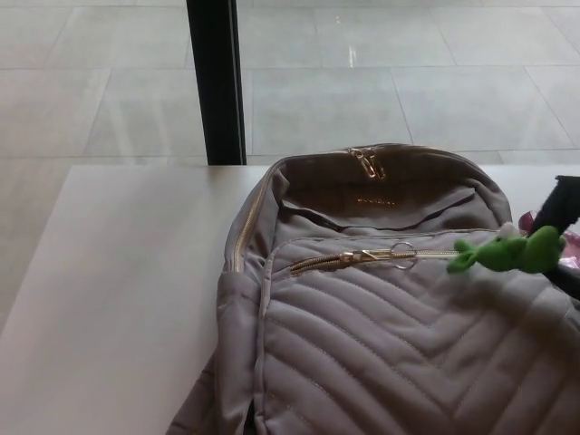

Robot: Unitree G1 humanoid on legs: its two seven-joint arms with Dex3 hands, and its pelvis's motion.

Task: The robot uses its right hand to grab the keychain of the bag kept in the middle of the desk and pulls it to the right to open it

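Right hand holding the green keychain at the bag's right edge, front zipper partly drawn.

The grey quilted bag (381, 308) is lying flat on the white desk (118, 290), taking up its middle and near right part, with a black post (216, 82) standing beyond the desk's far edge, up and left of the bag. The right hand (560, 227) is showing only as a black sliver at the bag's right side, its fingers closing around the green keychain (507, 254). The keychain is stretching out to the right of a metal ring (404, 256) on the gold front zipper (340, 261), which is running across the bag's upper front panel. A pink object (573, 239) is peeking out just behind the hand.
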